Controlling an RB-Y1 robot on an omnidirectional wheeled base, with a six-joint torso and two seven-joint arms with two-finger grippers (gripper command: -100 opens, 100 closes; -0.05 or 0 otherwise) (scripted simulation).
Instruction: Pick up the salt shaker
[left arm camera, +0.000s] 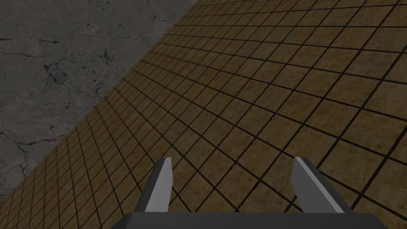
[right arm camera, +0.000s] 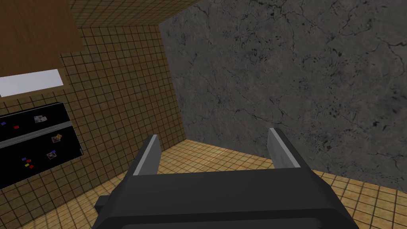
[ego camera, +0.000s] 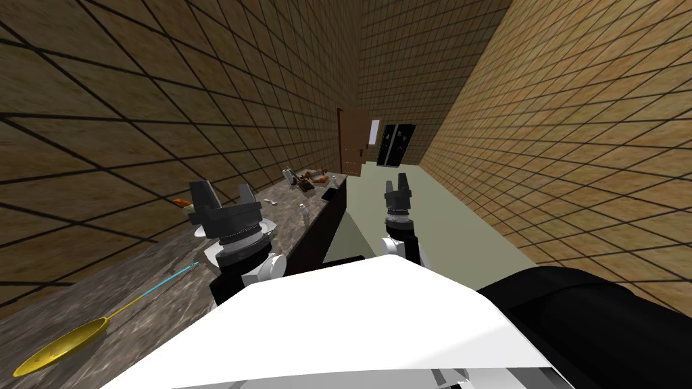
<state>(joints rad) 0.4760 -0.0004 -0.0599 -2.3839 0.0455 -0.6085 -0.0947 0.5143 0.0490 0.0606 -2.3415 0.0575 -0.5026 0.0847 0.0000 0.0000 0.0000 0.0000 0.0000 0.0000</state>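
A small grey bottle-shaped thing, likely the salt shaker, stands on the dark stone counter that runs along the left wall. It is ahead of my left gripper and a little to its right. That gripper hovers over the counter with its fingers wide apart and nothing between them. In the left wrist view the left gripper faces the brown tiled wall. My right gripper is raised over the floor beside the counter. In the right wrist view it stands open and holds nothing.
A yellow pan with a thin blue handle lies on the near counter. White dishes and a small orange item sit under and beside the left gripper. Clutter fills the counter's far end. A brown door and black fridge close the corridor.
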